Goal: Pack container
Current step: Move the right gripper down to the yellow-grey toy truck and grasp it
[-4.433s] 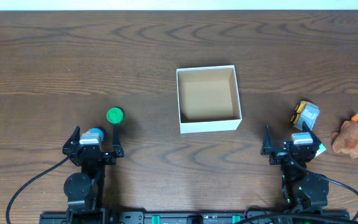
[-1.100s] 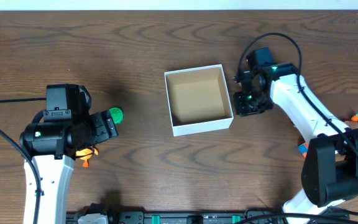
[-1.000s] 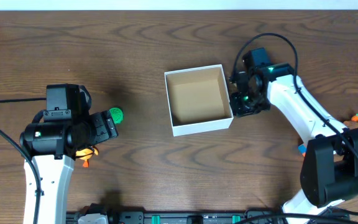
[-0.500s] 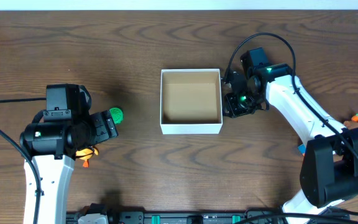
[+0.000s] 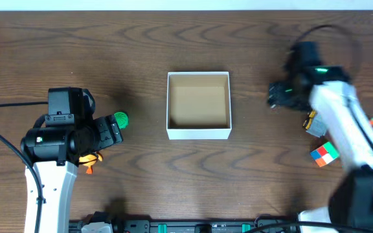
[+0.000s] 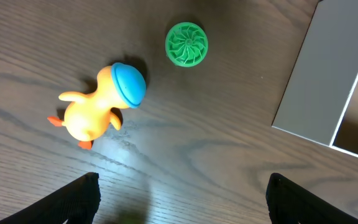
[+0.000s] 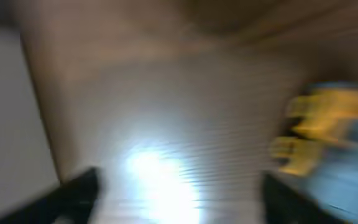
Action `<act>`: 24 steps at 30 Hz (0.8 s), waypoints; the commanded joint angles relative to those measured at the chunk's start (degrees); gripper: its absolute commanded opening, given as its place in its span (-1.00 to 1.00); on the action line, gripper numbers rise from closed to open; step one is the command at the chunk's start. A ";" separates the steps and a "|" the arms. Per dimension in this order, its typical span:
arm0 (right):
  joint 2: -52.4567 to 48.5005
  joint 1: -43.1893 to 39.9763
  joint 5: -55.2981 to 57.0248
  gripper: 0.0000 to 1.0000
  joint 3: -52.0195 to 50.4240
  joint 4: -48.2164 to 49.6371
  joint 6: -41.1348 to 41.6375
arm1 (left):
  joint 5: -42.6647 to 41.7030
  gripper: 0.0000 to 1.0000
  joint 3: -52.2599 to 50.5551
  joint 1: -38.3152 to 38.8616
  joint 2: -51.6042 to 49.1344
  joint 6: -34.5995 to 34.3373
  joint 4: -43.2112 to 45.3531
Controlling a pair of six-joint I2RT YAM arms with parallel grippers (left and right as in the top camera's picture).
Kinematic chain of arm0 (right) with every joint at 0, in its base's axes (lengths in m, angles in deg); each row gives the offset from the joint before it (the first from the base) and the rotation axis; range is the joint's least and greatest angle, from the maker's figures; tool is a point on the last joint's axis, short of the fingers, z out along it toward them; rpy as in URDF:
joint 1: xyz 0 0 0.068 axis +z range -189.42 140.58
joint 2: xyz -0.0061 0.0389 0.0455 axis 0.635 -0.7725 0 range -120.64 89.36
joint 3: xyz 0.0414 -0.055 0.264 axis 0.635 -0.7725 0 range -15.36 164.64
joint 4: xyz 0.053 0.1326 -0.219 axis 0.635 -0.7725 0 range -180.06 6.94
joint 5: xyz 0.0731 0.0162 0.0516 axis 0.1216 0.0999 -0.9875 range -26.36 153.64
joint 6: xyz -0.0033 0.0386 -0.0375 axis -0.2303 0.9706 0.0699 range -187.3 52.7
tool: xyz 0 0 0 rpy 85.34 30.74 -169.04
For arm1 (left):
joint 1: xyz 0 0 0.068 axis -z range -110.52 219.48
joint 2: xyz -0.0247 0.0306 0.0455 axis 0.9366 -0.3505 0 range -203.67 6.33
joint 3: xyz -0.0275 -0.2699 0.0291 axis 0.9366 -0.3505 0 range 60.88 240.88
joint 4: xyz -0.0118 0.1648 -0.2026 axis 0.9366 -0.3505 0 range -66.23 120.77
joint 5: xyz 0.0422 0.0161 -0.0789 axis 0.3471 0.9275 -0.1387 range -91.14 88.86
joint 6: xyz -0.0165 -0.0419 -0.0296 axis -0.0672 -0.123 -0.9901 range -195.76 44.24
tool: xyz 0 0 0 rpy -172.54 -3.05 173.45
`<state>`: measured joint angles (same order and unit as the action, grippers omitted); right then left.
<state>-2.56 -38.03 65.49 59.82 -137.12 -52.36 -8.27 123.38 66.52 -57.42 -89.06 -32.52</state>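
Note:
The container (image 5: 198, 133), a white-walled square box with a tan inside, stands empty at the table's middle. My left gripper (image 5: 112, 133) is open and empty, hovering beside a green ridged disc (image 5: 120, 119) and an orange duck with a blue cap (image 5: 89, 159). The left wrist view shows the disc (image 6: 187, 44), the duck (image 6: 98, 106), the container's wall (image 6: 319, 81) at right, and the open left gripper (image 6: 182, 208). My right gripper (image 5: 280, 96) is blurred by motion, right of the container and apart from it. In the right wrist view it (image 7: 179, 199) is open and empty, near a yellow and blue toy (image 7: 328, 137).
The yellow and blue toy (image 5: 315, 123) lies right of the container. A coloured cube (image 5: 324, 154) lies at the front right. A small orange bit (image 5: 372, 122) shows at the right edge. The container's wall (image 7: 5, 112) fills the right wrist view's left side.
My right gripper pushed the container left and squared it, then swung away to the right. The cube has come into view. The left arm has also moved.

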 commanded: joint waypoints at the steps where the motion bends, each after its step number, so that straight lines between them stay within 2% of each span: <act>1: 8.13 -7.13 3.67 0.98 1.97 0.09 3.78 | 0.31 0.71 1.09 -0.28 0.13 0.13 -0.22; 4: 11.52 -14.56 2.97 0.98 1.97 -1.75 7.04 | 0.31 0.71 1.09 -0.28 0.13 0.13 0.13; 9: 9.31 -21.70 2.40 0.98 0.44 -3.15 10.78 | 0.28 0.71 1.07 -0.28 0.09 0.11 0.81; 17: -3.80 -22.05 0.13 0.98 -0.24 -5.70 9.53 | 0.28 0.71 1.05 -0.28 0.09 0.11 0.76; 24: -10.16 -21.51 -2.97 0.99 -0.24 -4.81 6.16 | 0.28 0.71 1.05 -0.28 0.09 0.11 0.76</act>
<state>-11.56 -60.13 64.11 59.84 -142.12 -44.32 -8.27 123.38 66.52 -57.42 -89.06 -31.80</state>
